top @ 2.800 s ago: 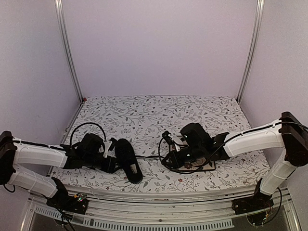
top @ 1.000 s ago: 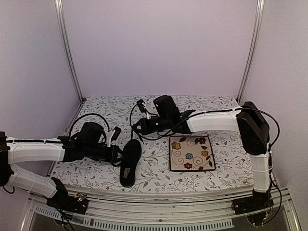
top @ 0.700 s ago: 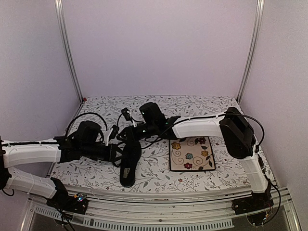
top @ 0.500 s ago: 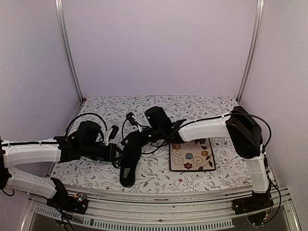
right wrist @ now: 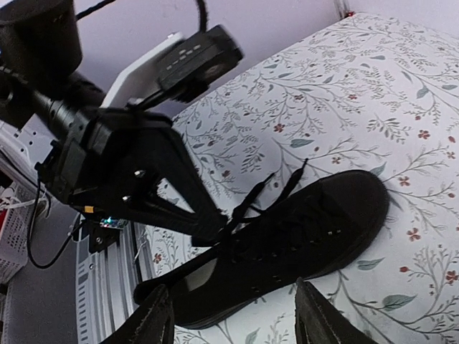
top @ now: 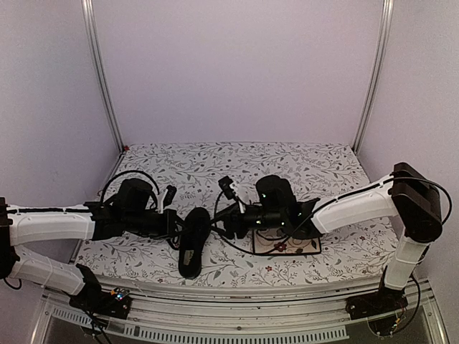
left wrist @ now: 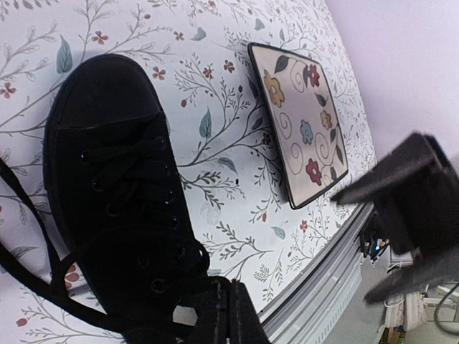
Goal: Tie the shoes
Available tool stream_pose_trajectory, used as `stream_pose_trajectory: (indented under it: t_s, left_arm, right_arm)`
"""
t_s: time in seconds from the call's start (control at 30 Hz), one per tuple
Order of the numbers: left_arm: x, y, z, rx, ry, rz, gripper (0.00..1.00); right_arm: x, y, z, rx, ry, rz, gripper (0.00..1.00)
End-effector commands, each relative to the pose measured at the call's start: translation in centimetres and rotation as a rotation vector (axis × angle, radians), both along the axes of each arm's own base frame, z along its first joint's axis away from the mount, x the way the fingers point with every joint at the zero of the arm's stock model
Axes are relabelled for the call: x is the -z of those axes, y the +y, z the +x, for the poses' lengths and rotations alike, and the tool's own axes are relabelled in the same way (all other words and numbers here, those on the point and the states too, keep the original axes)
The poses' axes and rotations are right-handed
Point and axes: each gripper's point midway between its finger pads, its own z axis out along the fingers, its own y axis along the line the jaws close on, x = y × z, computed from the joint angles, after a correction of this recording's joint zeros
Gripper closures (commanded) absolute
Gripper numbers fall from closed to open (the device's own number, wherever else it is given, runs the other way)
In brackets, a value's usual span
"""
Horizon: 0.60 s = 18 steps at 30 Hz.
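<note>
The black shoe (top: 192, 242) lies on the floral cloth, toe towards the back, its heel near the front edge. In the left wrist view the shoe (left wrist: 115, 208) fills the left side. My left gripper (top: 174, 223) sits at the shoe's left side by the tongue, shut (left wrist: 228, 304) on a thin black lace (right wrist: 283, 188). Two lace ends trail from that grip across the cloth. My right gripper (top: 228, 218) hovers just right of the shoe, open (right wrist: 235, 319), holding nothing, with the shoe (right wrist: 301, 236) lying between and beyond its fingers.
A square floral plate (top: 290, 246) lies right of the shoe, partly under my right arm; it also shows in the left wrist view (left wrist: 305, 129). The table's front rail (top: 237, 297) runs close behind the shoe's heel. Metal posts stand at the back corners.
My right gripper has opened. Its arm reached to the shoe's laces, then drew back right and now hangs over the plate. The left gripper has shut and risen, and the shoe has turned a little.
</note>
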Motion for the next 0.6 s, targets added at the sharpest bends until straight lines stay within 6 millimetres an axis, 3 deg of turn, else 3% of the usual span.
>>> stream_pose_trajectory:
  t_s: [0.0,0.17,0.47,0.57]
  left_arm:
    - [-2.2,-0.9,1.4,-0.027,-0.026,-0.074,1.00]
    - [-2.3,-0.8,1.7,-0.046,-0.015,-0.085,1.00]
    - [-2.2,-0.7,1.8,-0.049,-0.001,-0.096,1.00]
    - [-2.3,-0.7,1.9,-0.050,-0.003,-0.098,1.00]
  right_arm:
    - [-0.2,2.5,-1.8,0.010,-0.082,0.034,0.42]
    - [0.9,5.0,-2.0,0.043,-0.102,0.004,0.44]
    - [3.2,6.4,-1.6,0.031,-0.076,-0.087,0.58]
    - [2.8,7.2,-1.4,0.031,-0.073,-0.087,0.60]
